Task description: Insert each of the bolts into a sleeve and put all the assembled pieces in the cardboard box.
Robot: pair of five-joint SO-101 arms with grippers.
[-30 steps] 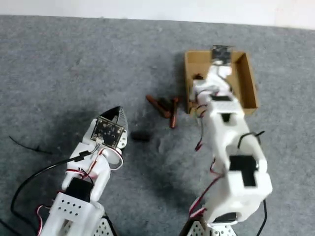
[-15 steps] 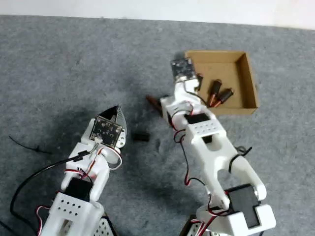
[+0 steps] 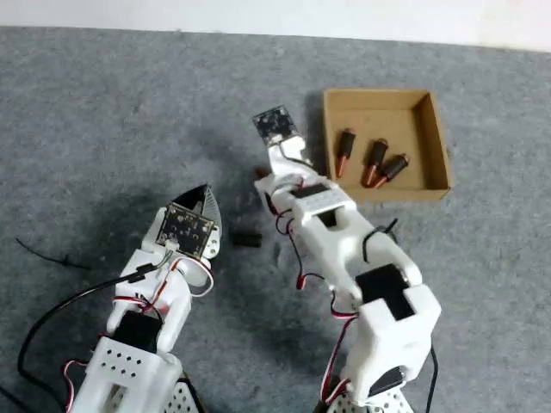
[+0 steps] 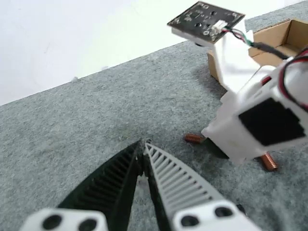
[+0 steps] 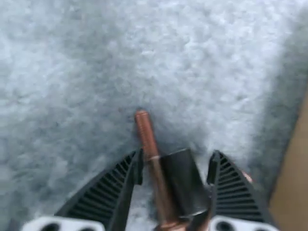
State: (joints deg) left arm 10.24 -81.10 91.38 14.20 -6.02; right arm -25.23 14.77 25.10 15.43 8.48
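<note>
- Left gripper [image 3: 208,194]: fingers pressed together on nothing, parked near left.
- Loose black sleeve [image 3: 247,239] lies on the mat just right of it.
- Right gripper [image 5: 174,166]: fingers spread, straddling a copper bolt [image 5: 146,134] and what looks like a dark sleeve [image 5: 184,180], left of the box. The bolt's long axis runs parallel to the fingers, so closing should pinch across the shank. The right arm is nearer.
- Cardboard box [image 3: 439,142], far right: three assembled pieces [image 3: 373,163] inside.
</note>
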